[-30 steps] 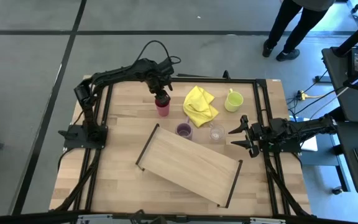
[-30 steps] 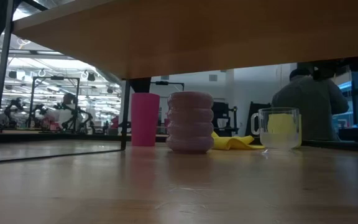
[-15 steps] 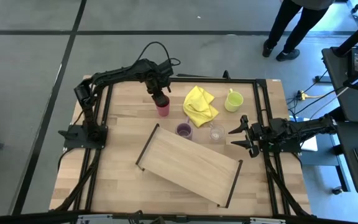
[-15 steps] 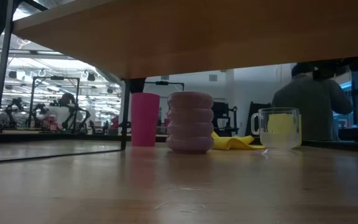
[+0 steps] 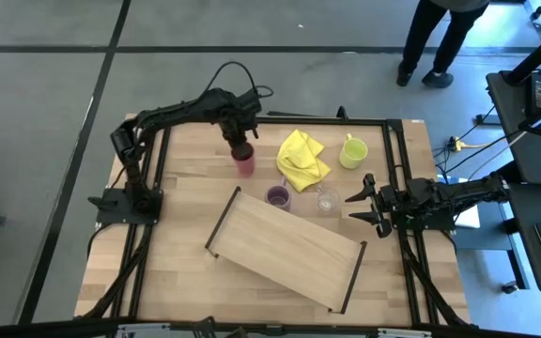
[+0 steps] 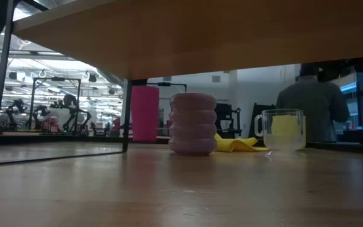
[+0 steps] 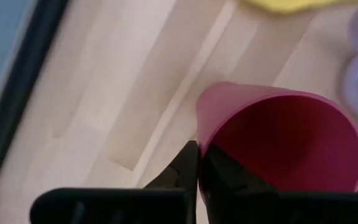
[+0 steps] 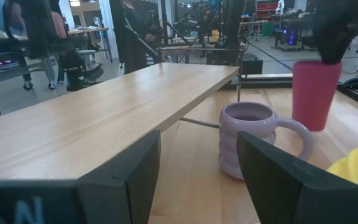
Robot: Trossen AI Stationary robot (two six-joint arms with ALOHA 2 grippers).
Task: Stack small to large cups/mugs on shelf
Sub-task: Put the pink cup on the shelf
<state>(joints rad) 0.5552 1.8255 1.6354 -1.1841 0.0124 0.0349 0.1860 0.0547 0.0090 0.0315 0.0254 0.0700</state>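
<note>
Between left pincer (image 7: 199, 163) fingers, red cup (image 7: 284, 140) rim.

Red cup (image 6: 145, 113) raised off tabletop (image 6: 181, 189) behind purple mug (image 6: 193, 123); glass tumbler (image 6: 283, 129) at right (yellow-green mug seen thru it).
</note>
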